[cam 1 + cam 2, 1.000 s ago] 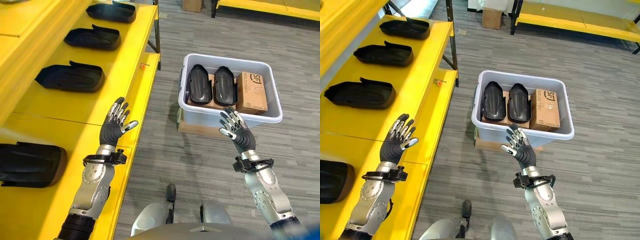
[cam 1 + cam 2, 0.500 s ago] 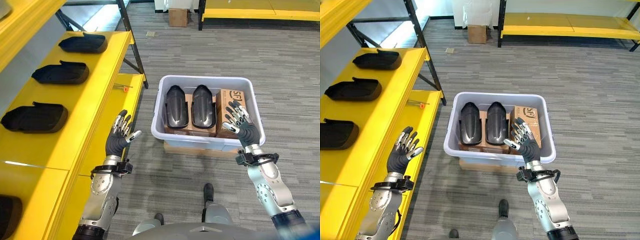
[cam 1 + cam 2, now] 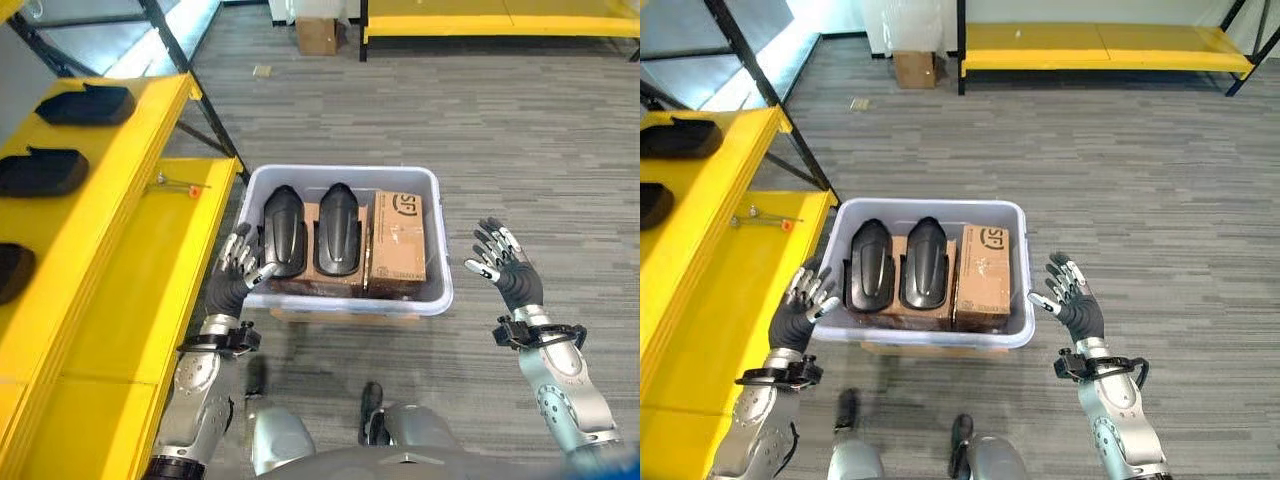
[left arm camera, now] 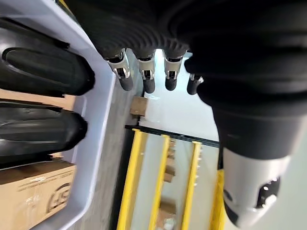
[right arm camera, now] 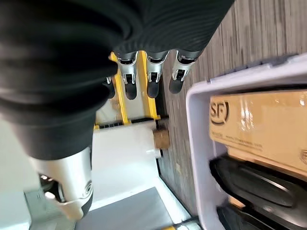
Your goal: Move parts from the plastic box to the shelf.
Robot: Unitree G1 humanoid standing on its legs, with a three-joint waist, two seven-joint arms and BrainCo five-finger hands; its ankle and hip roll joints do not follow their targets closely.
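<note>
Left hand (image 3: 237, 278) now sits at the near-left corner of the pale grey plastic box (image 3: 425, 296), fingers straight and spread, holding nothing. Right hand (image 3: 508, 268) is just off the box's right wall, also spread and empty.

Change over the last second: the view has swung from the yellow shelf (image 3: 120, 290) round to face the box squarely (camera move, the box itself hasn't shifted), and both hands have come from either side of the floor gap to flank the box.

Inside the box: two black moulded plastic parts (image 3: 281, 231) lying side by side on the left, brown cardboard carton (image 3: 397, 243) on the right. More black parts already sit on the shelf (image 3: 84, 103).

Read: robot is lined up for the next pick; no grasp yet.
</note>
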